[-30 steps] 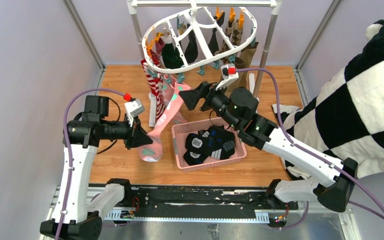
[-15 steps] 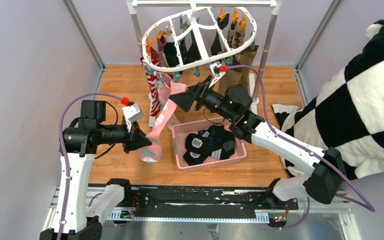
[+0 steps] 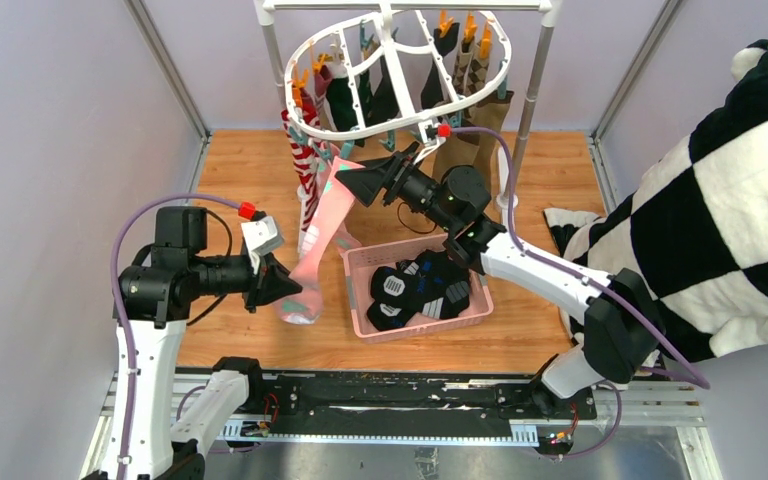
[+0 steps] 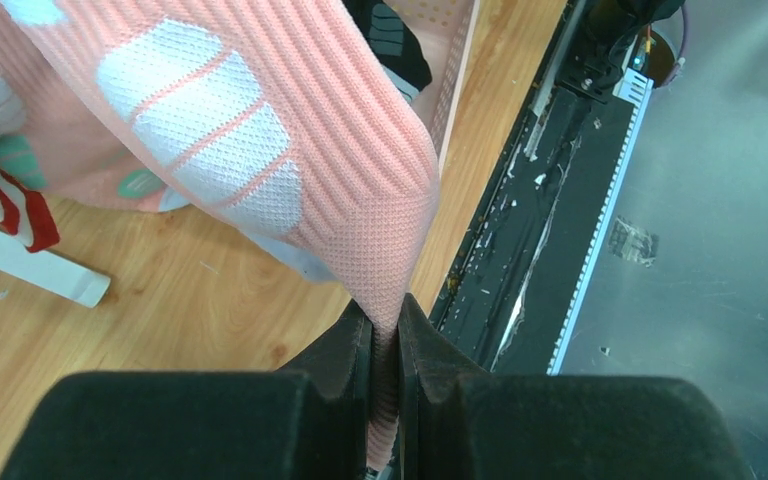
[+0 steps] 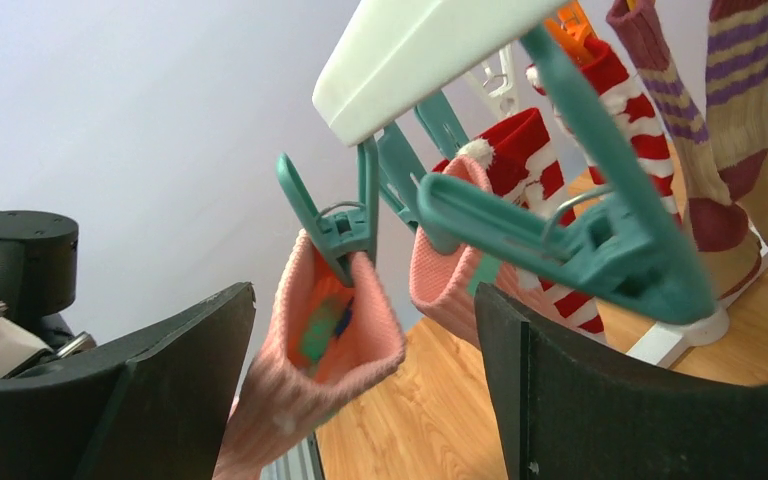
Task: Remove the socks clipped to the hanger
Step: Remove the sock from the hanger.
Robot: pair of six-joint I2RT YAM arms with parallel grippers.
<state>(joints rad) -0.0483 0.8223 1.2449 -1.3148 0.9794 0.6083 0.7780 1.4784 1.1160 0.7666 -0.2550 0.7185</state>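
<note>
since the earlier frame my right claw (image 5: 360, 335) has advanced up-left to the near rim of the hanger (image 3: 410, 122); my left claw (image 4: 385, 345) has stayed almost in place, holding the pink sock (image 3: 322, 235).
left claw: clamped on the pink sock's toe end.
right claw: jaws apart, bracketing the teal clip (image 5: 345, 215) that holds the sock's cuff.
progress: judged early. the pink sock is not yet released; the red-white striped sock (image 3: 305, 170) and others hang clipped.
container: the pink basket (image 3: 352, 290) on the desk (image 3: 240, 335) holds several dark socks (image 3: 420, 288).

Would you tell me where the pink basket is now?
In the top view, the pink basket sits on the wooden table, just right of the pink sock.
</note>
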